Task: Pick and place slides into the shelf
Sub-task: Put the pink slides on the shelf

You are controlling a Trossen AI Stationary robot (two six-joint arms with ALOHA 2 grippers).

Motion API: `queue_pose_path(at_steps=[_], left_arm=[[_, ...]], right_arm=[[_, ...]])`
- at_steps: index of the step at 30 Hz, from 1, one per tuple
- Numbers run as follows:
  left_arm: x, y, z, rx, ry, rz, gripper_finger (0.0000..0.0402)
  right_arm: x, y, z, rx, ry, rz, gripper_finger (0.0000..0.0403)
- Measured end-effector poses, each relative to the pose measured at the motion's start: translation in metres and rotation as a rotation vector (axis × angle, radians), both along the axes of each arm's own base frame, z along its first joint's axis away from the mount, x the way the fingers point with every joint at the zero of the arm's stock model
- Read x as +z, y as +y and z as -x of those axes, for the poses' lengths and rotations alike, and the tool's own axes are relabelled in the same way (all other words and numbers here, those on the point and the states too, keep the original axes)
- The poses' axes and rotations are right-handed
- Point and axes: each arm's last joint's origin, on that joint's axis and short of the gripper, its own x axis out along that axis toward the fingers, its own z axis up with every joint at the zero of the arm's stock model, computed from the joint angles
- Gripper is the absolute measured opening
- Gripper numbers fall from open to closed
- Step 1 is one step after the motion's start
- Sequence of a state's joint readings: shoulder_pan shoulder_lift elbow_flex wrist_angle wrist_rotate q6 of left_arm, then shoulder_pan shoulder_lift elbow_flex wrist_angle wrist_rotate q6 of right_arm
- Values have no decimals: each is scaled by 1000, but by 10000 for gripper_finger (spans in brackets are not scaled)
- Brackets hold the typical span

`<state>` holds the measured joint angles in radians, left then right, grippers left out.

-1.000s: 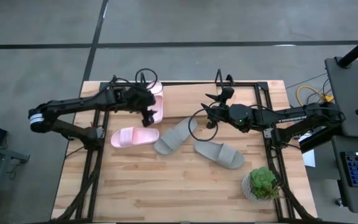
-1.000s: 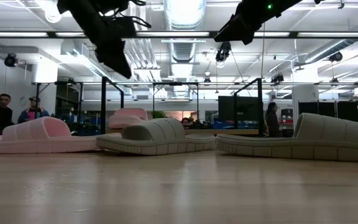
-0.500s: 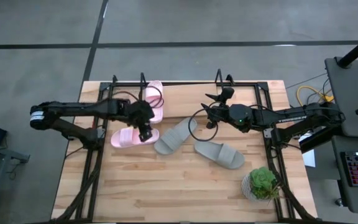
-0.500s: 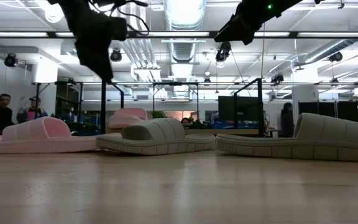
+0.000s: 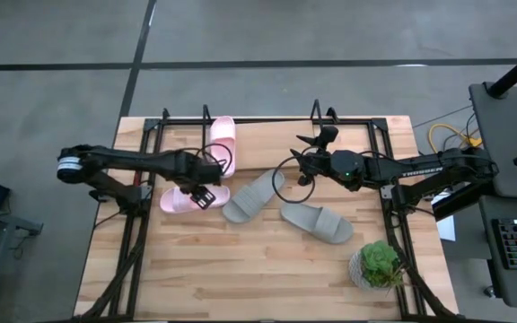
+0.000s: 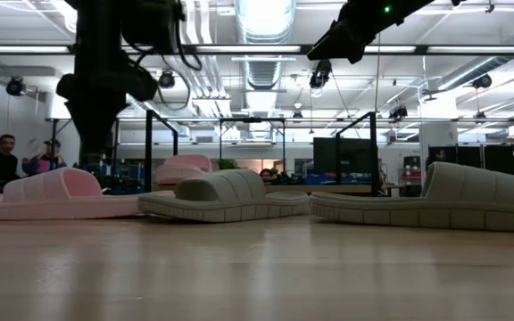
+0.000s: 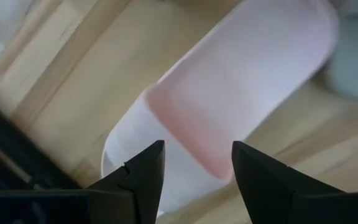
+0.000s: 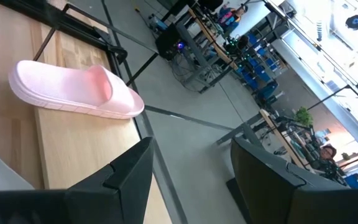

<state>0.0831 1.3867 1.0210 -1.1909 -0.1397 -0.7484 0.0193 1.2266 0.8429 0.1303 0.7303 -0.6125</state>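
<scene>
One pale pink slide (image 5: 223, 144) lies in the shelf (image 5: 276, 133) at the table's far edge and also shows as a pink slide (image 8: 73, 90) in the right wrist view. A second pink slide (image 5: 179, 199) lies sole down on the table. My left gripper (image 5: 203, 194) hangs open just above its strap end, a finger on either side of the pink slide (image 7: 241, 93), with a gap under the left gripper (image 6: 94, 134) in the low view. Two grey slides (image 5: 253, 196) (image 5: 318, 222) lie mid-table. My right gripper (image 5: 312, 148) waits open and raised near the shelf.
A small green potted plant (image 5: 380, 264) stands near the table's near right corner. Black frame rails (image 5: 137, 233) run along both table sides. The shelf's upright wire loops (image 5: 206, 113) rise at the far edge. Bare wood spans the near half. People stand in the room behind (image 6: 5, 156).
My left gripper has drawn back from the pink slide in the shelf, moving toward the table's near edge and slightly left. It has dropped lower over the pink slide on the table. That slide and the grey ones have stayed put.
</scene>
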Motion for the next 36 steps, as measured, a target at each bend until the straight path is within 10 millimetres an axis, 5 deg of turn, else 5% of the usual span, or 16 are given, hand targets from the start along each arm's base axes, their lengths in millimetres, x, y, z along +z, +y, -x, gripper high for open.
queue_pose_path(at_steps=[18,27,36], left_arm=[[-51,0,-19,78,327,13,171],[-58,1,-13,63,473,-13,168],[-61,1,-10,5,491,-9,82]], right_arm=[[0,0,0,0,3,0,206],[-1,0,0,0,10,0,206],[-3,0,1,-3,22,-6,206]])
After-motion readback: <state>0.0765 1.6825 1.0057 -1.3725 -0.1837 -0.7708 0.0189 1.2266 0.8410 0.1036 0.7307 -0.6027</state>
